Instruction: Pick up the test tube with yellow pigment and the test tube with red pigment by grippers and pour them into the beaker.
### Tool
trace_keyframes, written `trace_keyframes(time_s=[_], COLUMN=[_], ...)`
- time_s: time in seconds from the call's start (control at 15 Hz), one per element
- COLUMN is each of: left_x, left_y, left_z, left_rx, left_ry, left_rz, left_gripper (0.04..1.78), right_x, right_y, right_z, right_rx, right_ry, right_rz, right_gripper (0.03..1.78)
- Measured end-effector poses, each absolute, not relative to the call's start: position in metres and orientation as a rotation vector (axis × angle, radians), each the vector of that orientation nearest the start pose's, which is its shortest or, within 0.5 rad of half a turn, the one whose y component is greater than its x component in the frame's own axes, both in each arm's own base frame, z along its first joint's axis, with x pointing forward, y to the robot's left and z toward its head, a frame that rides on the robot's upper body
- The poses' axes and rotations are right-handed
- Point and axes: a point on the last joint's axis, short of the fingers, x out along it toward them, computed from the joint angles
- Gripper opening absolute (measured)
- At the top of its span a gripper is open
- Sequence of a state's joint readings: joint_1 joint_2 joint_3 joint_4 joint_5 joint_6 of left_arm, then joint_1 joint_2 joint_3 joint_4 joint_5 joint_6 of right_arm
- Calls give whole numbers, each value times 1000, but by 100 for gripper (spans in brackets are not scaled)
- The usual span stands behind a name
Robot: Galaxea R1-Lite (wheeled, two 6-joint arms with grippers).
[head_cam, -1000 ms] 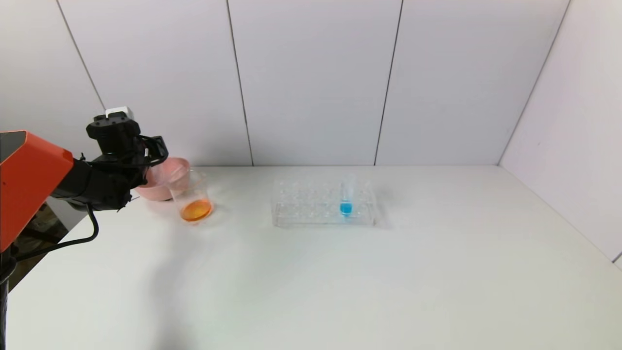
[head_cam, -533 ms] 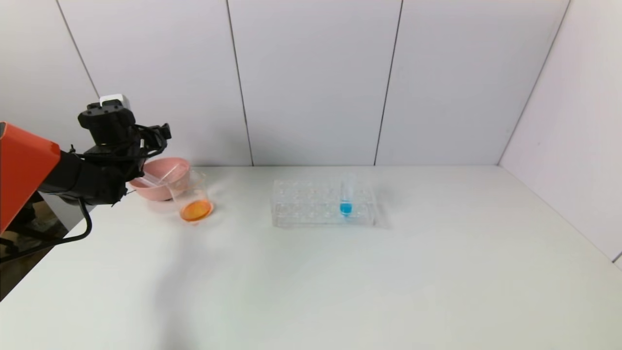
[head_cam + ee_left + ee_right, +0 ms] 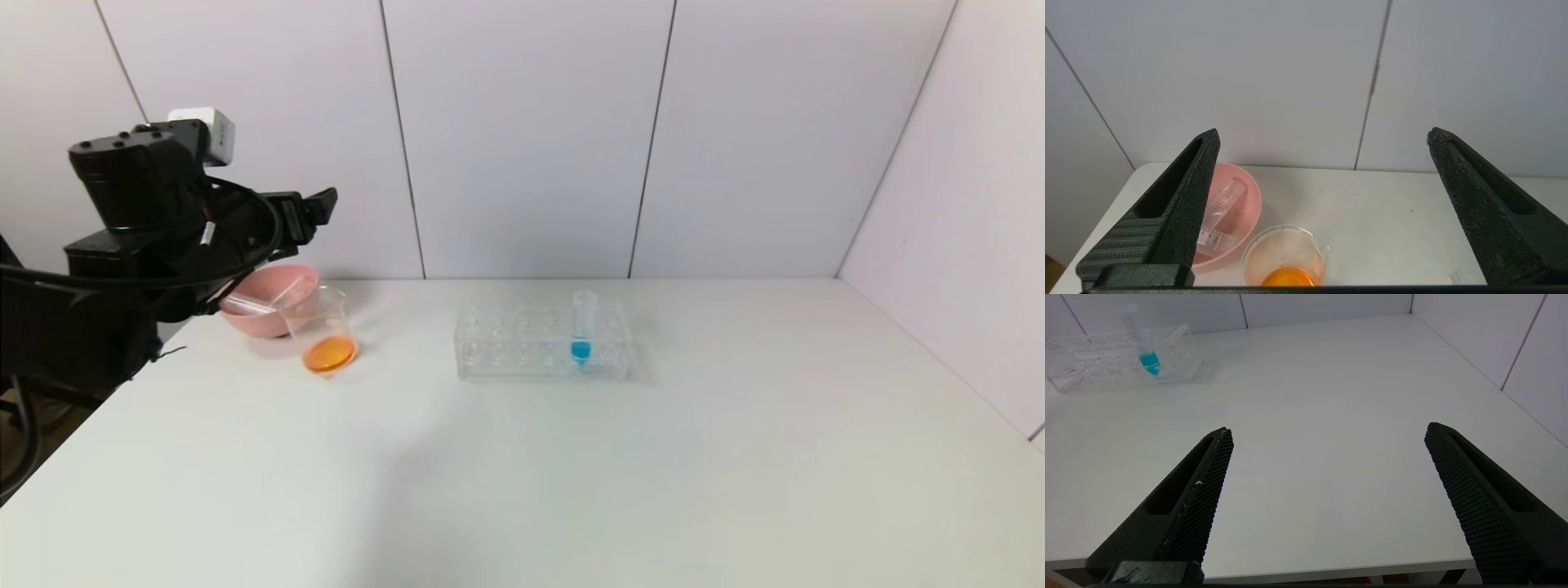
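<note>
The beaker [image 3: 323, 331] stands at the table's far left with orange liquid in its bottom; it also shows in the left wrist view [image 3: 1285, 258]. Two clear tubes [image 3: 263, 300] lie in the pink bowl [image 3: 253, 320] behind it, with no yellow or red liquid visible in them [image 3: 1221, 204]. I cannot tell which tube is which. My left gripper [image 3: 314, 208] hangs open and empty in the air above and in front of the bowl [image 3: 1323, 131]. My right gripper [image 3: 1327, 428] is open and empty over the table's near edge, out of the head view.
A clear tube rack [image 3: 522, 343] stands mid-table and holds a tube with blue liquid [image 3: 581, 331]; both show in the right wrist view [image 3: 1094, 355], [image 3: 1147, 355]. White wall panels close the back and right sides. The table's left edge is beside the bowl.
My left gripper has risen from just over the pink bowl and drawn back toward me. The tubes stay in the bowl; the beaker and rack have not moved.
</note>
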State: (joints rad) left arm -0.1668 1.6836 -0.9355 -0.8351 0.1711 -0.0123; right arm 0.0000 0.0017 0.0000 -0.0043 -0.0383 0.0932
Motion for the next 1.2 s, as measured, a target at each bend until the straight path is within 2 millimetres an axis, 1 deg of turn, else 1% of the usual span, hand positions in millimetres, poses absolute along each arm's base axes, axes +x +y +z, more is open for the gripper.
trace_keyframes(time_s=[0.13,0.27,0.47,0.6,0.73,0.93,1.07,1.2], left_x=[271,233,180,147,118,68,31,-3], left_y=[-53,-49,-35,-22,-8,7,10,10], left_z=[261,283,310,317,314,299,286,273], left_rx=[74,181,289,304,308,311,304,257], left_ry=[-139,-214,-284,-299,-315,-336,-354,-406], left_rz=[8,73,235,326,408,526,573,546], left_gripper=[176,176,176,176,176,176,176,176], right_x=[-23,-23,-23,-23,-23,-23,-23,-23], right_y=[-1,-1,-1,-1,-1,-1,-1,-1], right_z=[76,76,76,76,76,76,76,76], right_rx=[94,94,93,93,93,93,93,93], right_ry=[-4,-4,-4,-4,-4,-4,-4,-4], right_rz=[-38,-38,-38,-38,-38,-38,-38,-38], right_gripper=[171,171,171,171,171,171,171,171])
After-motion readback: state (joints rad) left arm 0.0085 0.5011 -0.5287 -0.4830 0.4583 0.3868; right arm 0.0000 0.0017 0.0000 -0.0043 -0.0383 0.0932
